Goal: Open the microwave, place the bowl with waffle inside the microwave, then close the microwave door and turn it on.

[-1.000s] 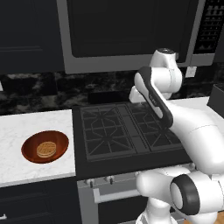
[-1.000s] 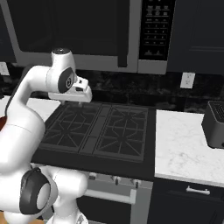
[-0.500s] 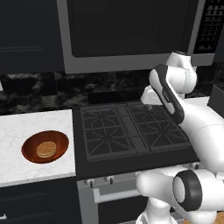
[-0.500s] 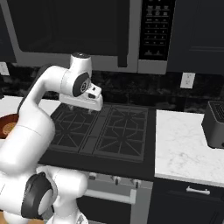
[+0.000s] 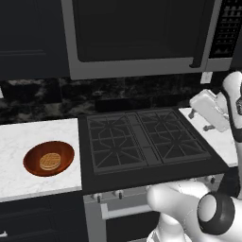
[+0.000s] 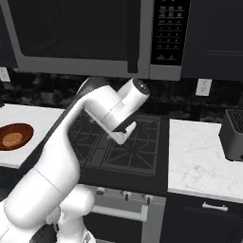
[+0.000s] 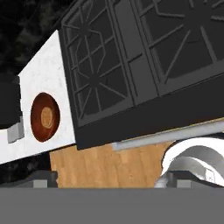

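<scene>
Grey-framed microwave [image 5: 142, 38] hangs above the black gas stove [image 5: 142, 142], its door [image 5: 134, 33] flat against the frame, so the opening step looks not yet done. Door handle [image 5: 202, 35] runs down the right edge of the dark glass, beside the button panel [image 5: 228, 28]; that placement suggests the door swings out leftward from a pull at that edge. Pincer [image 5: 208, 126] sits at the end of the white arm over the right side of the stove, below the handle and well apart from it; fingertips are too small here to judge, but going by the wide setting of the jaws I take it as spread apart and holding nothing. Reddish-brown bowl [image 5: 48, 158] rests on the white marble table [image 5: 28, 137] left of the stove, upright, with the waffle [image 5: 50, 161] lying flat in its middle; both untouched and far from the arm, sensibly parked there until the cavity is open. Hand view, rolled, looks down on bowl and stove from above. Dark toaster [image 6: 233, 135] stands on the right-hand table, clear of the work. Button panel shows rows of small pale marks, too small to read; no brand legible anywhere.
</scene>
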Tool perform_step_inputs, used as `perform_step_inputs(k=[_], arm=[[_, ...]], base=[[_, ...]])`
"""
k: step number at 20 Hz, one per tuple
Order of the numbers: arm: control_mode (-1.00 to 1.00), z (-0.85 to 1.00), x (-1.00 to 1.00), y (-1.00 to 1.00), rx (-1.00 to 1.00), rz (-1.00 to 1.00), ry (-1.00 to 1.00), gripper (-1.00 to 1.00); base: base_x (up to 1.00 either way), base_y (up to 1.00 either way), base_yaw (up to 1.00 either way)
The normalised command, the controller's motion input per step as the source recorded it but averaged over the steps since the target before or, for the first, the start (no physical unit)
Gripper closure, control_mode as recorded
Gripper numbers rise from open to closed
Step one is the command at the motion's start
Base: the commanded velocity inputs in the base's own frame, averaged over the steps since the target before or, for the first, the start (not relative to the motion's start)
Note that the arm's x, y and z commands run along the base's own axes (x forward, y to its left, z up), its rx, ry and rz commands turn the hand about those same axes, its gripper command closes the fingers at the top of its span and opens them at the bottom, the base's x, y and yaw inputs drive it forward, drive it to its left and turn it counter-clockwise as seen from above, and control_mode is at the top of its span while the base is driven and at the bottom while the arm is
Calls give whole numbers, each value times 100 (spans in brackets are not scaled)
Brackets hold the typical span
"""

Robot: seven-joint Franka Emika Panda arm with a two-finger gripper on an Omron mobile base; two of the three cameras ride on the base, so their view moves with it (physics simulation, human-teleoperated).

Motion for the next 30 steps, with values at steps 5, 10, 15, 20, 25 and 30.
perform_step_inputs(k=[5,10,15,20,25,30], arm=[[-100,29,-45,-21,54,-31,0,-100],[-100,61,-12,-32,51,-22,2,-100],[-100,65,2,-38,64,-16,14,-100],[-100,58,41,-3,65,-9,6,-100],[-100,26,71,2,57,-7,0,-100],[-100,22,44,0,28,-13,0,-100]], base=[[0,0,0],[0,0,0],[0,0,0],[0,0,0],[0,0,0],[0,0,0]])
